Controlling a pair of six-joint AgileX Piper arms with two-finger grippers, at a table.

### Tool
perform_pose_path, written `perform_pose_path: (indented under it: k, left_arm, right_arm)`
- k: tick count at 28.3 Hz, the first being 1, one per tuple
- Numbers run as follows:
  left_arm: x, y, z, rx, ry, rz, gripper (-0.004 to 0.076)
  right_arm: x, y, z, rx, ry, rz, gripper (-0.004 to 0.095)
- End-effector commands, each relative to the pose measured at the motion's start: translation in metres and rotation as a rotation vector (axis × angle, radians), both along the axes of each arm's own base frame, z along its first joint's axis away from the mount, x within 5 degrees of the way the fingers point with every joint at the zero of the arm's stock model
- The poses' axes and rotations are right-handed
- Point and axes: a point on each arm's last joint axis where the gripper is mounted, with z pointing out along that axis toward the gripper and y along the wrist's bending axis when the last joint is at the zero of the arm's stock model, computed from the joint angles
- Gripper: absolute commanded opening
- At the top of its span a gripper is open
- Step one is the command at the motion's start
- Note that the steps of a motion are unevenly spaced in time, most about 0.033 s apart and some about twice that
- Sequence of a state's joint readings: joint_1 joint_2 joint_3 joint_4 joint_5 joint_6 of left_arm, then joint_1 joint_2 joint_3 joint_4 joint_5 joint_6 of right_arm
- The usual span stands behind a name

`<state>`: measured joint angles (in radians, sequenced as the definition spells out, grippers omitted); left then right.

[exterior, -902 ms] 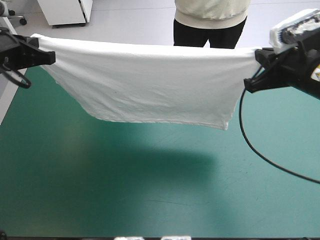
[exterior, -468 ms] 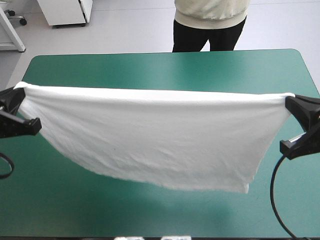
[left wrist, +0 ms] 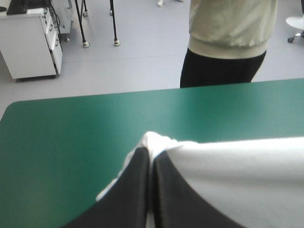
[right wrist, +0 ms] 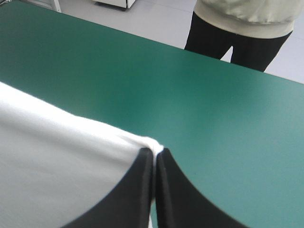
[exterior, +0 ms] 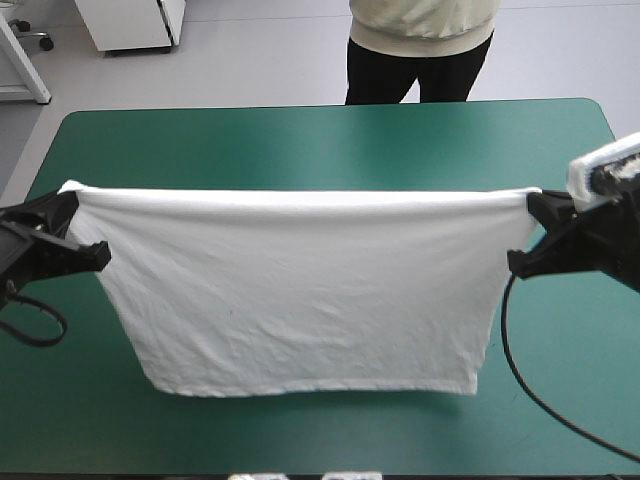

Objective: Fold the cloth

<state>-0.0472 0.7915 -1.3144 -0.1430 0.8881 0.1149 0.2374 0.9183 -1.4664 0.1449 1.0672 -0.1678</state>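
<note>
L gripper (left wrist: 151, 159) pinches T-shirt (exterior: 300, 290) corner near left edge of bench (exterior: 300, 140). Shirt hangs stretched btwn arms, long axis left-right, hem toward near edge. R gripper (right wrist: 154, 156) pinches opposite corner near right edge; neither arm nearer, so prob. lower together.

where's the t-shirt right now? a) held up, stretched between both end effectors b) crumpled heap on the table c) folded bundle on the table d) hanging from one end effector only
a: the T-shirt hangs as a wide sheet, one top corner pinched in the left end effector, the other in the right end effector.
</note>
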Motion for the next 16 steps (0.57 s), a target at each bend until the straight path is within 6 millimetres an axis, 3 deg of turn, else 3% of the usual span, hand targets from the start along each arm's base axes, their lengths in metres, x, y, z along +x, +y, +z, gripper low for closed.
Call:
perform_pose_path:
  k: [1,5,11,14,16]
  left_arm:
    - [0.029,0.001,0.016,-0.01,-0.194,0.028,-0.0009]
    - [0.074,0.002,0.016,0.027,-0.323,0.054,-0.0009]
    - [0.14,0.006,0.026,0.06,-0.753,0.16,-0.0009]
    - [0.174,0.008,0.014,0.058,-0.89,0.205,-0.0009]
    - [0.192,0.007,-0.001,0.066,-0.83,0.199,-0.0009]
  right_arm:
    - [0.039,0.005,0.01,0.01,-0.169,-0.03,-0.0013]
    - [0.089,0.014,0.008,-0.011,-0.293,-0.05,-0.0013]
    - [0.161,0.024,0.004,-0.103,-0.637,-0.108,-0.0013]
    - [0.185,0.032,0.001,-0.093,-0.803,-0.108,-0.0018]
    - [0.197,0.035,-0.007,-0.091,-0.806,-0.105,-0.0017]
